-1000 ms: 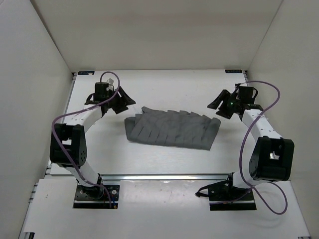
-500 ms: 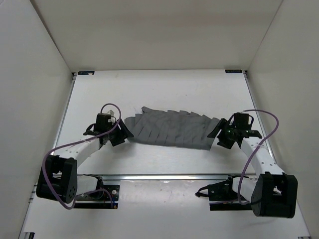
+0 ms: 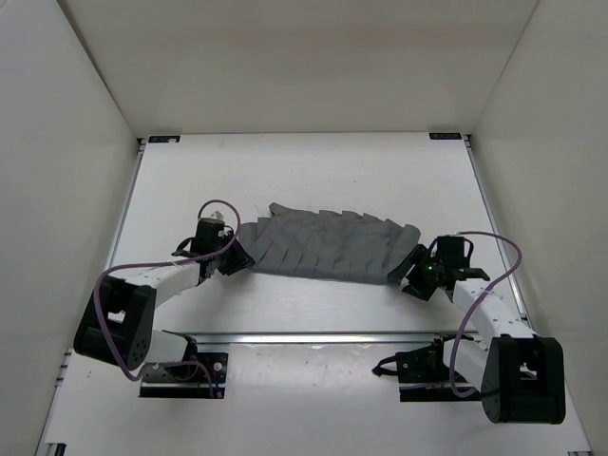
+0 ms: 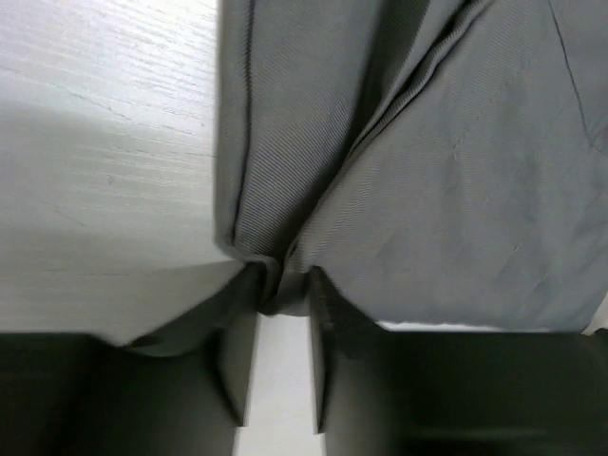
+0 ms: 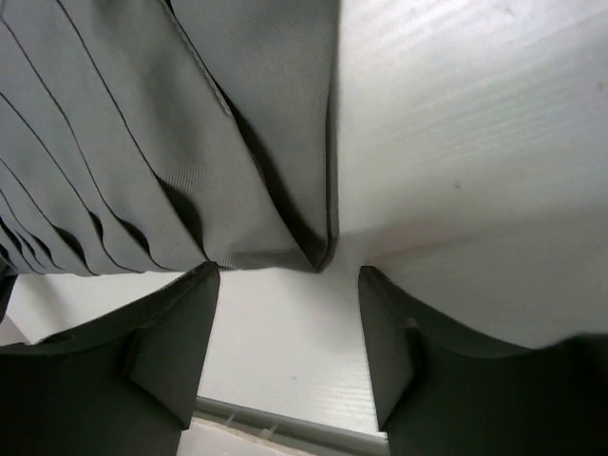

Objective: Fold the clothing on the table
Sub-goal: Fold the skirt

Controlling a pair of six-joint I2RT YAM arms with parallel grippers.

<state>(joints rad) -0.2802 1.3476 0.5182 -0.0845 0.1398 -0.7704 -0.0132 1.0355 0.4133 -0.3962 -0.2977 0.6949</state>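
**Near corners being taken, no fold made yet**

The left gripper (image 4: 282, 285) has its jaws drawn close together on the skirt's corner. In the left wrist view a small bunch of grey fabric sits squeezed between the two tips, so I read it as a pinch on the cloth. The right gripper (image 5: 287, 274) stands spread wide. Its fingers (image 5: 171, 351) are low over the white surface on either side of the opposite corner, which points into the gap but touches neither of them.

Seen from above, the skirt (image 3: 328, 247) lies around the middle of the table (image 3: 285, 171), with its long axis running from 9 o'clock to 3 o'clock and its right end dipping slightly toward 4 o'clock. The left gripper is at the skirt's 8 o'clock corner and the right gripper at its 4 o'clock corner. Both arms reach in from their bases at 6 o'clock, past the metal rail (image 3: 313, 335) along that edge.

The garment looks spread out, with its pleats fanned in a row and no part doubled over itself. I judge the task to be at its opening step: one corner gripped, the other only straddled. The right jaws have not yet closed on their corner. Probably both near corners are then to be lifted together and carried toward 12 o'clock, laying the near edge onto the far one. A second fold across the length may follow. The thin pleated cloth could slip or sag between the two grips.
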